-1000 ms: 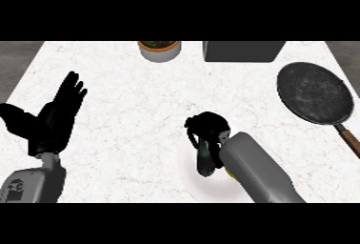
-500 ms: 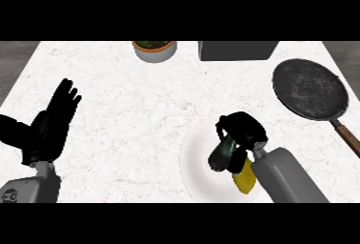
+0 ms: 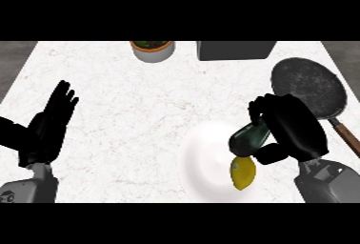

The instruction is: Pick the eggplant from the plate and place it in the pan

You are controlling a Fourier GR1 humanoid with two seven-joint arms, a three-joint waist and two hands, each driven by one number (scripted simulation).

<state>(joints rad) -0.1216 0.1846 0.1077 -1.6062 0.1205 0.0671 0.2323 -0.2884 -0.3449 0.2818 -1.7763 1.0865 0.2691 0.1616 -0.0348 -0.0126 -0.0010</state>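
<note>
- Head view: the white plate (image 3: 204,162) sits on the pale marbled counter (image 3: 141,105), and serves here as the landmark for everything else.
- The eggplant (image 3: 250,138), dark green-black, is at the plate's upper right rim, tilted, its lower end over the plate.
- The right hand (image 3: 292,131) is just right of the plate, its fingers and thumb curled round the eggplant, pinching it from the right side; whether the eggplant is clear of the plate cannot be told.
- A yellow lemon-like fruit (image 3: 243,172) lies on the plate's right part, just below the eggplant.
- The pan (image 3: 309,86), dark and round, lies on the counter above and to the right of the plate, apart from it; its brown handle (image 3: 346,137) runs down toward the right edge, passing just right of the right hand.
- The left hand (image 3: 49,125) shows well to the left of the plate, near the left edge, spread with fingers straight and pointing up, holding nothing.
- A potted plant (image 3: 153,49) stands far above the plate, at the counter's back edge.
- A dark grey box (image 3: 235,50) stands just right of that pot, also far above the plate.
</note>
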